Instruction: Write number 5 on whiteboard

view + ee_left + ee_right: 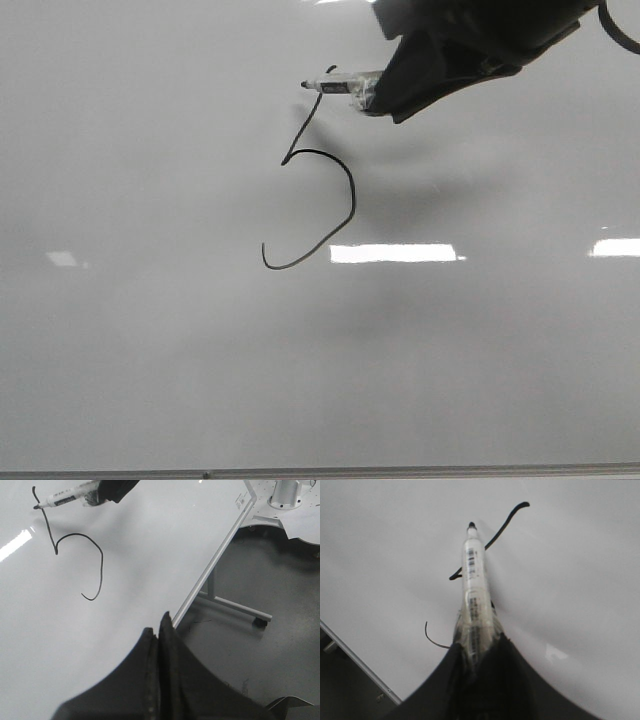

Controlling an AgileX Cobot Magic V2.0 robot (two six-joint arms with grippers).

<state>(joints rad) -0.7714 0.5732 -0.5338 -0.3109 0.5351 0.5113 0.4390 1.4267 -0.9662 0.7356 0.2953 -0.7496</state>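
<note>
The whiteboard (150, 350) fills the front view, glossy and pale grey. On it is the number 5 (350, 195) in thin black line: a slanted stem with a tiny curl at its top and a big rounded hook. My right gripper (392, 88) comes in from the upper right, shut on a white marker (340, 84). The marker's black tip sits just left of the stem's upper part; whether it touches I cannot tell. The right wrist view shows the marker (472, 580) held in the gripper (477, 642). My left gripper (159, 626) is shut on nothing, over the whiteboard (60, 645) near its edge.
The board's thin metal edge (215, 560) runs diagonally in the left wrist view, with the grey floor and a stand leg on a caster (260, 620) beyond it. Bright light reflections (392, 253) lie across the board. The bottom edge (320, 472) shows in front.
</note>
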